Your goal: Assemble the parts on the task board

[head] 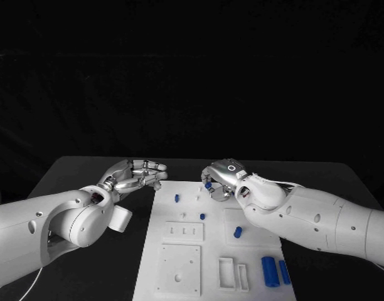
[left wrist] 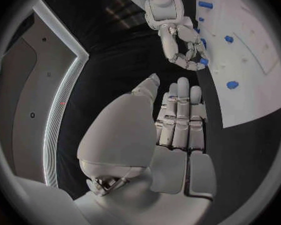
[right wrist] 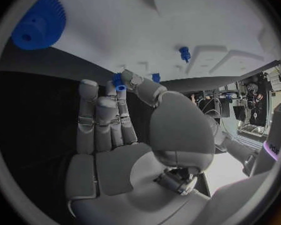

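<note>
white task board (head: 212, 251) sits in the middle of the black tabletop (head: 83, 169), and both arms are up at its far end. right robot hand (head: 221, 179) is over the board's far edge, pinching a small blue part (right wrist: 119, 81) at its fingertips; the right wrist view shows that piece clearly caught between thumb and a finger, the other fingers lying straight alongside. left robot hand (head: 136, 175) hovers just off the board's left far corner, above the bare tabletop, fingers nearly straight and close together, nothing in it; in the left wrist view its fingers (left wrist: 181, 115) lie straight and side by side. on the board, a blue peg (head: 177, 198) stands near the far left, another small blue piece (head: 202, 216) a little nearer, a blue part (head: 237, 232) towards the middle right, and two blue cylinders (head: 270, 271) lie side by side at the near right corner. a blue gear (right wrist: 39, 23) shows on the board in the right wrist view.
</note>
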{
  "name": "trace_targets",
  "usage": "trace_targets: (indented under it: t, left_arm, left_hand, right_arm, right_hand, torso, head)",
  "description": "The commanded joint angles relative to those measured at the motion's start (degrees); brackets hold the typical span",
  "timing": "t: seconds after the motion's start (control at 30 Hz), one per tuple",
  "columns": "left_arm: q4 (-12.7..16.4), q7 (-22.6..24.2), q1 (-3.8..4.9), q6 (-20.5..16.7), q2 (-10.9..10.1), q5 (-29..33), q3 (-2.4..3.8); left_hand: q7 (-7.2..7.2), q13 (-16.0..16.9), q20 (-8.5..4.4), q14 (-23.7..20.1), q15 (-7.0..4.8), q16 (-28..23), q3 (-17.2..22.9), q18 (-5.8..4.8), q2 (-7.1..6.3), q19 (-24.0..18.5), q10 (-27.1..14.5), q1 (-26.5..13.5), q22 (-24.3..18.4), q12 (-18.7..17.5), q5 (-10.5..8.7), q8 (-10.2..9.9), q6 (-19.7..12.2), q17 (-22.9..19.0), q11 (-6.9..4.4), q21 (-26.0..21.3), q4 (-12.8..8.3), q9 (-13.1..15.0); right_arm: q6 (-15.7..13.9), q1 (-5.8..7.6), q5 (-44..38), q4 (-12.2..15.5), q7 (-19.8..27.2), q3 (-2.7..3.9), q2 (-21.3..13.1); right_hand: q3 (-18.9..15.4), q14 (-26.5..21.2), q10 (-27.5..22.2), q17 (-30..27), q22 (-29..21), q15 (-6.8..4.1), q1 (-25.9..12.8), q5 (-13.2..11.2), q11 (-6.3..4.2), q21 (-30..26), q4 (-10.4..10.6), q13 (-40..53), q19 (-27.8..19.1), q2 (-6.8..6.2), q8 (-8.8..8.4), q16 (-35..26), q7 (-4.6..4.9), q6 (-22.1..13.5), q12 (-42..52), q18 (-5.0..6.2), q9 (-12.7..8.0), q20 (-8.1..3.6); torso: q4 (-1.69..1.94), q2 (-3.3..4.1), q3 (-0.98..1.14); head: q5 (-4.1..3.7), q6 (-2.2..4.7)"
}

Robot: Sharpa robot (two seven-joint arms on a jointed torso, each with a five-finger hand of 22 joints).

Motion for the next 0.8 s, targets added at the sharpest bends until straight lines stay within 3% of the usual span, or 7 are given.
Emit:
trace_targets:
  t: [0.03,0.23,0.4,0.8]
  left_arm:
    - [0.0,0.32,0.16,0.75,0.21,-0.26,0.05]
    - [-0.07,0.37,0.17,0.72,0.36,-0.26,0.05]
    - [-0.1,0.36,0.17,0.79,0.52,-0.26,0.05]
    - [-0.23,0.3,0.18,0.88,0.69,-0.26,0.06]
  left_hand:
    - [0.44,0.09,-0.38,-0.49,0.03,0.33,-0.07,0.96,-0.48,0.0,0.05,-0.23,0.29,-0.29,-0.34,-0.32,-0.26,-0.08,0.34,0.28,0.33,-0.09]
    - [0.44,0.1,-0.4,-0.49,0.03,0.33,-0.06,0.95,-0.48,0.0,0.05,-0.21,0.28,-0.32,-0.34,-0.32,-0.26,-0.1,0.34,0.29,0.33,-0.09]
    - [0.43,0.11,-0.42,-0.5,0.03,0.34,-0.05,0.95,-0.47,0.0,0.06,-0.18,0.27,-0.34,-0.33,-0.32,-0.26,-0.1,0.34,0.29,0.32,-0.09]
    - [0.45,0.14,-0.45,-0.5,0.02,0.37,-0.06,0.89,-0.45,0.0,0.08,-0.24,0.24,-0.42,-0.32,-0.34,-0.28,-0.13,0.35,0.32,0.39,-0.11]
  right_arm:
    - [-0.86,0.01,-0.87,-0.16,-0.96,0.04,0.42]
    - [-0.64,-0.02,-0.91,-1.43,-1.14,0.04,1.99]
    - [-0.66,-0.08,-1.0,-2.28,-1.43,0.04,2.88]
    - [0.05,-0.55,-1.43,-3.83,-1.74,0.04,4.32]
  right_hand:
    - [0.31,-1.06,3.42,-0.07,0.93,-1.17,0.35,-0.16,-1.11,0.16,0.05,7.86,0.2,-0.3,0.08,0.22,-0.1,0.38,0.1,1.81,0.13,-0.34]
    - [0.43,-1.06,3.39,-0.09,0.93,-1.17,0.35,-0.13,-1.1,0.16,0.12,7.95,0.19,-0.32,0.04,0.22,-0.1,0.38,0.07,1.81,0.17,-0.34]
    - [0.61,-1.07,3.33,-0.13,0.92,-1.15,0.34,-0.11,-1.08,0.14,0.25,8.06,0.15,-0.35,-0.02,0.21,-0.09,0.37,0.01,1.81,0.23,-0.33]
    - [0.84,-1.09,3.25,-0.19,0.92,-1.12,0.35,-0.1,-1.05,0.13,0.37,8.22,0.07,-0.43,-0.11,0.18,-0.08,0.36,-0.07,1.81,0.32,-0.31]
  torso:
    - [0.02,0.06,0.0]
    - [-0.1,0.12,0.1]
    - [-0.04,0.15,0.05]
    - [-0.09,0.18,0.03]
  head:
    - [0.16,-0.06]
    - [0.47,-0.14]
    - [0.79,-0.12]
    - [0.77,-0.38]
